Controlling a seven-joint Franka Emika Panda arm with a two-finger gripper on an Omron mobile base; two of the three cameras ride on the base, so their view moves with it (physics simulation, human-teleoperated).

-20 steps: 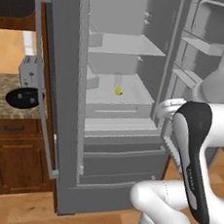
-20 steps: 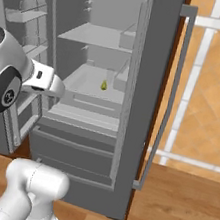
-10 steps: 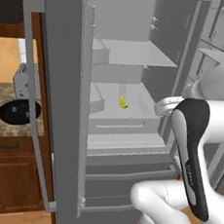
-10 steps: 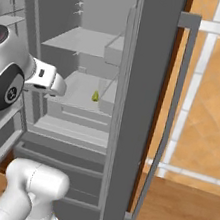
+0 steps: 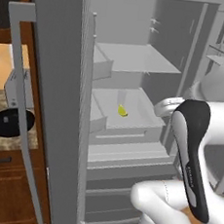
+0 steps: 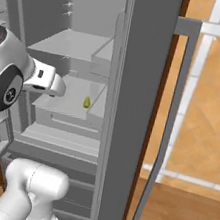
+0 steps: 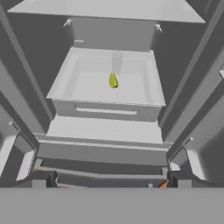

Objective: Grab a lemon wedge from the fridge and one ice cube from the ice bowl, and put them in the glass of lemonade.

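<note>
The fridge point(image 5: 56, 103) stands open right in front of me, both doors swung wide. A tiny yellow lemon wedge point(image 5: 122, 110) lies on the floor of a shallow white bin point(image 5: 132, 128) on the middle level, under a flat shelf point(image 5: 139, 58). The right base view shows the lemon wedge point(image 6: 87, 101) beyond my white hand, and in the hand view the lemon wedge point(image 7: 113, 80) sits straight ahead, well beyond the fingers. My gripper point(image 7: 111, 180) is open wide and holds nothing. The glass of lemonade stands faintly visible just behind the lemon wedge.
The open left door point(image 5: 44, 126) and right door point(image 6: 134, 111), with its long handle point(image 6: 171, 117), flank the opening. A grey toaster point(image 5: 14, 86) and a black round vessel point(image 5: 10, 121) sit on the stone counter at left; whether that is the ice bowl is unclear.
The base has driven closer to the fridge, so its interior fills more of both base views. The lemon wedge lies where it was. The gripper has stayed open.
</note>
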